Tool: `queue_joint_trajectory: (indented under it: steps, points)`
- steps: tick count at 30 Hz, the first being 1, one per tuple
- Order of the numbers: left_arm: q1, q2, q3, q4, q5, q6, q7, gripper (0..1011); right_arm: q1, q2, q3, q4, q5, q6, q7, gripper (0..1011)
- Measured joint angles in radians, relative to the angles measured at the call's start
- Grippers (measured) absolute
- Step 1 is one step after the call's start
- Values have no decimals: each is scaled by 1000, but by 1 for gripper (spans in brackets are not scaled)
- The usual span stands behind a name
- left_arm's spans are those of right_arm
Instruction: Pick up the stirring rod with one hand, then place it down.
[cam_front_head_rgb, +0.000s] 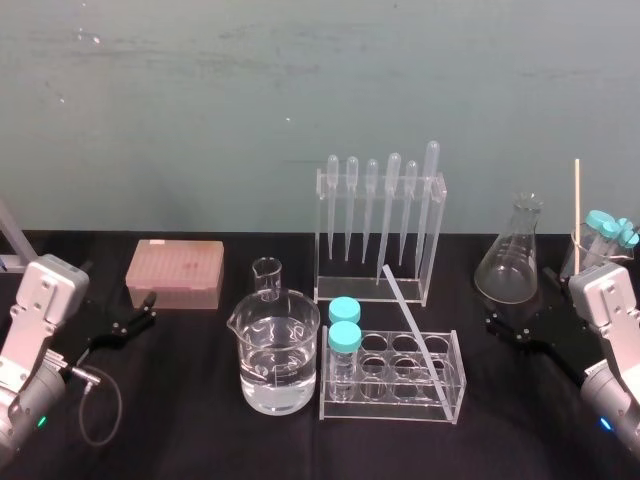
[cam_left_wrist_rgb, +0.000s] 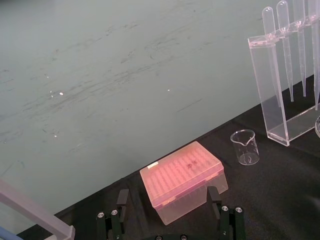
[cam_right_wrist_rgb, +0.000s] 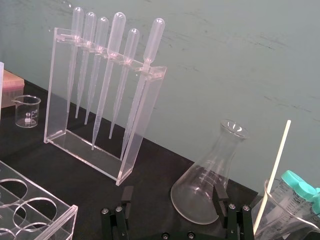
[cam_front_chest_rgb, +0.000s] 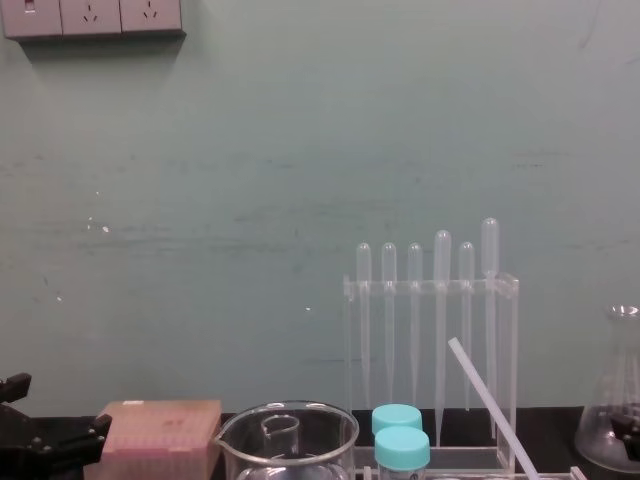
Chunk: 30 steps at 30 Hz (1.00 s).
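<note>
Head view: stirring rod (cam_front_head_rgb: 415, 330) leans on tube rack (cam_front_head_rgb: 390, 412); left gripper (cam_left_wrist_rgb: 169, 200) & right gripper (cam_right_wrist_rgb: 172, 197) fingers splayed, empty

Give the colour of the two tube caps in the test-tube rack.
Turquoise; the caps in the clear rack show best in the head view.
</note>
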Motion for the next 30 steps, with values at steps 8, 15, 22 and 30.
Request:
queue_joint_trajectory:
  steps: [8, 15, 22, 30]
  points:
    - [0, 0, 0, 0, 0, 0, 0, 1000, 0, 0, 0, 0, 0, 0, 0, 1000]
    - [0, 0, 0, 0, 0, 0, 0, 1000, 0, 0, 0, 0, 0, 0, 0, 1000]
    - [0, 0, 0, 0, 0, 0, 0, 1000, 0, 0, 0, 0, 0, 0, 0, 1000]
    - [0, 0, 0, 0, 0, 0, 0, 1000, 0, 0, 0, 0, 0, 0, 0, 1000]
